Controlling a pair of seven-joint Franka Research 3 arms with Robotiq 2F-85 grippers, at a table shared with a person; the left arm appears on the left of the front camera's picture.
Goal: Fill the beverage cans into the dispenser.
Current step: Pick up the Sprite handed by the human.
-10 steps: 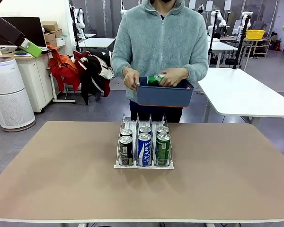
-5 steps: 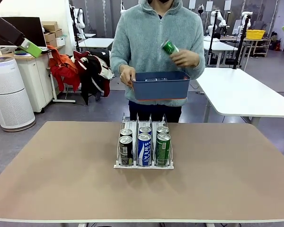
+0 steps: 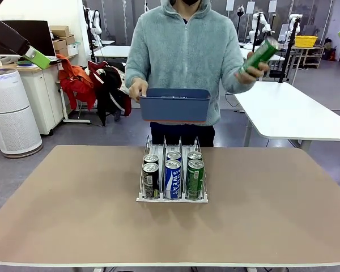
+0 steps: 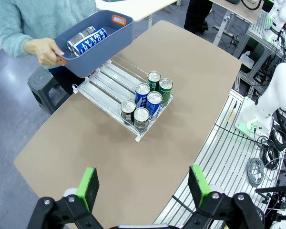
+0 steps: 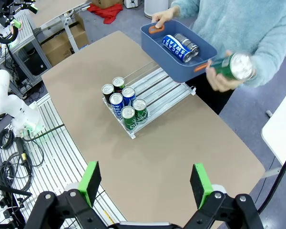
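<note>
The left claw (image 4: 143,187) is seen at the bottom edge, its jaws spread wide, with the green pads (image 4: 89,187) well apart and nothing between them. Far below, a brown counter (image 4: 195,71) is shown carrying the clear dispenser (image 4: 105,83). Six upright cans are grouped at one end of it, two per lane: green cans (image 4: 154,78), blue cans (image 4: 142,91) and black cans (image 4: 128,109). The rest of each lane is left bare. A blue bin (image 4: 100,57) is held by a person's hand (image 4: 45,50) at its rim, over the dispenser's bare end. A blue lettered can (image 4: 93,38) is seen lying inside it beside a second can.
</note>
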